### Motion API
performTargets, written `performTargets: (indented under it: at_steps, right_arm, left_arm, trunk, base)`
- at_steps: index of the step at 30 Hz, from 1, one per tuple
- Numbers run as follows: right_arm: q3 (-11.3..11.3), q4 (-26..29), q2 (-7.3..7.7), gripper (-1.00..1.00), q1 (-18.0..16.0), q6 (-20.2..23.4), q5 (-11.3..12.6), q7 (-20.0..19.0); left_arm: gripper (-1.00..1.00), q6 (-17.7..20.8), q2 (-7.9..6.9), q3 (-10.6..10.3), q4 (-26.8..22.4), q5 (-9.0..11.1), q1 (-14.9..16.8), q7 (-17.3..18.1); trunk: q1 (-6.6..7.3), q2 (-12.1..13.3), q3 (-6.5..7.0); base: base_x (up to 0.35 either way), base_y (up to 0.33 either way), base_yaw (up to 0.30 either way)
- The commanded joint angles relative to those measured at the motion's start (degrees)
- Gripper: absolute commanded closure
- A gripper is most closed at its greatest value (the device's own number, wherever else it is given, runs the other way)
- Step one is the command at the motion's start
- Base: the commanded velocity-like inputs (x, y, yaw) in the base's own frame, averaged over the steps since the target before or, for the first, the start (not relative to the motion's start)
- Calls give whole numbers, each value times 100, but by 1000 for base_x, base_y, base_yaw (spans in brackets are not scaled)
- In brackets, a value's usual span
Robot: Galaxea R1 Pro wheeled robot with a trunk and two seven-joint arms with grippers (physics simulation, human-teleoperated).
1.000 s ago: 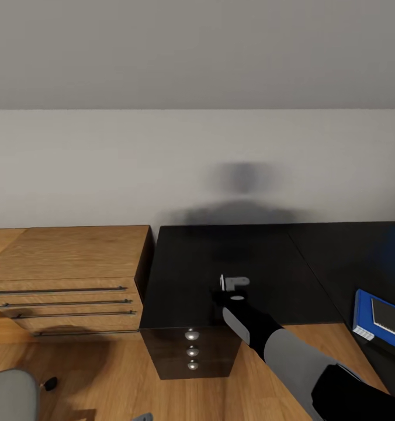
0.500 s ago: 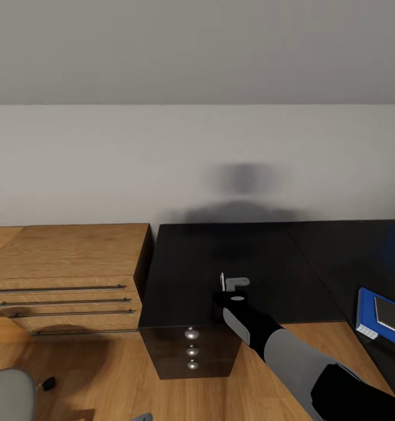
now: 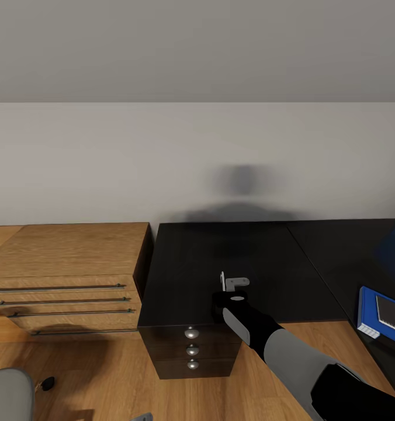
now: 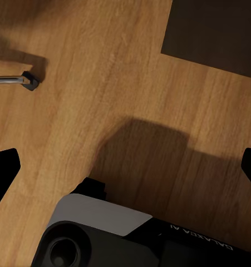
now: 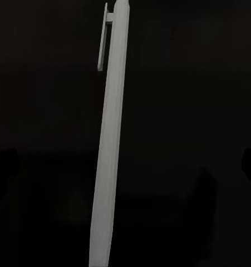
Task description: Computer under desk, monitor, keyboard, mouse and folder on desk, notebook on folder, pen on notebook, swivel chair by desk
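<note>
Just right tool [image 3: 233, 283] above pen [image 5: 110, 150]

Right arm extended forward from lower right of head view — grey forearm, black wrist, right gripper [image 3: 228, 285] at its tip, fingers spread. Left gripper [image 4: 125, 161] pointing downward, black fingertips [image 4: 4, 167] set wide apart — above robot's own base.

The black tabletop [image 3: 244, 251] was bare around the right end effector [image 3: 232, 285], open toward 12 o'clock up to the wall [image 3: 162, 164]. At 3 o'clock the blue folder [image 3: 370, 310] with the notebook [image 3: 393, 316] on it took the edge. At 9 o'clock the wooden chest [image 3: 69, 263] stood just beside the tabletop.
</note>
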State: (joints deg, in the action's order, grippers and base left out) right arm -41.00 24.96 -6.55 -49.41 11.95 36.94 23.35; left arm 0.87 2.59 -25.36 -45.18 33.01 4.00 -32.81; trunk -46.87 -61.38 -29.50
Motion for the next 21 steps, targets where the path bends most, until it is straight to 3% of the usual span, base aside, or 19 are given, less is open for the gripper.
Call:
performTargets:
  at_steps: [1, 16, 21]
  right_arm:
    - [-48, 9, 5, -100, -7, 28, 32, 46]
    - [-48, 9, 5, -100, -7, 27, 32, 47]
    - [-48, 9, 5, -100, -7, 27, 32, 46]
  left_arm:
    - [-100, 9, -4, -22, -9, 30, 4, -42]
    - [-100, 9, -4, -11, -9, 30, 4, -45]
    - [-100, 9, -4, 5, -9, 30, 4, -42]
  trunk:
    - [0, -4, -6]
    - [0, -4, -6]
    - [-88, -165, -78]
  base:
    - [0, 0, 0]
    - [0, 0, 0]
    - [0, 0, 0]
